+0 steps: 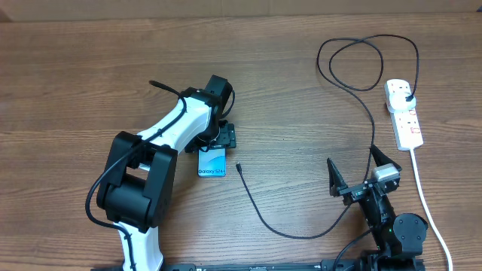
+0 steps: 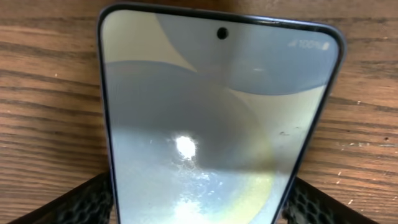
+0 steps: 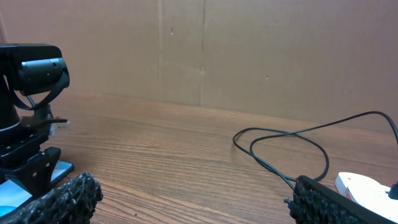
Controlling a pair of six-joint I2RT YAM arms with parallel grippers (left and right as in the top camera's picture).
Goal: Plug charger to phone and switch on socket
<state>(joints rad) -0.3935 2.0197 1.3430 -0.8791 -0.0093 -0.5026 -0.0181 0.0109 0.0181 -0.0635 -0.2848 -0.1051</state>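
The phone (image 1: 213, 163) lies flat on the wooden table with its light blue screen up; it fills the left wrist view (image 2: 211, 124). My left gripper (image 1: 218, 141) is over its far end, a finger against each long edge, shut on it. The charger, a thin black cable, has its free connector tip (image 1: 238, 167) lying just right of the phone. The cable curves past my right arm and loops up to a black plug seated in the socket (image 1: 403, 113), a white power strip at the right. My right gripper (image 1: 355, 171) is open and empty above the cable.
The power strip's white cord (image 1: 425, 199) runs down the right side to the front edge. In the right wrist view the cable loops (image 3: 280, 134) lie ahead, with the strip's end (image 3: 367, 190) at lower right. A cardboard wall (image 3: 205, 50) stands behind the table.
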